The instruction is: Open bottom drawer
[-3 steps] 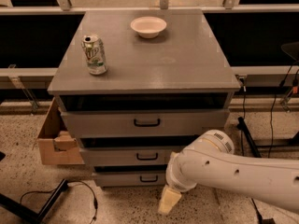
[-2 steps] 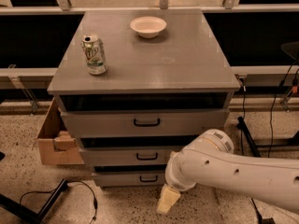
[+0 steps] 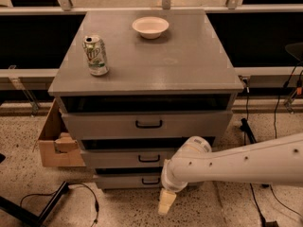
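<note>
The grey cabinet (image 3: 147, 70) has three drawers. The bottom drawer (image 3: 128, 180) is the lowest and shallowest, with a small black bar handle (image 3: 150, 180). Its front sits about flush under the middle drawer (image 3: 128, 159). My white arm comes in from the right. Its gripper (image 3: 165, 202) hangs low over the floor, just right of and below the bottom drawer's handle, not touching it. The arm's wrist hides the right part of the bottom drawer's front.
A green soda can (image 3: 96, 55) and a white bowl (image 3: 150, 27) stand on the cabinet top. A cardboard box (image 3: 53, 141) sits on the floor at the cabinet's left. Cables (image 3: 80, 193) and a black stand leg (image 3: 28, 212) lie on the floor at lower left.
</note>
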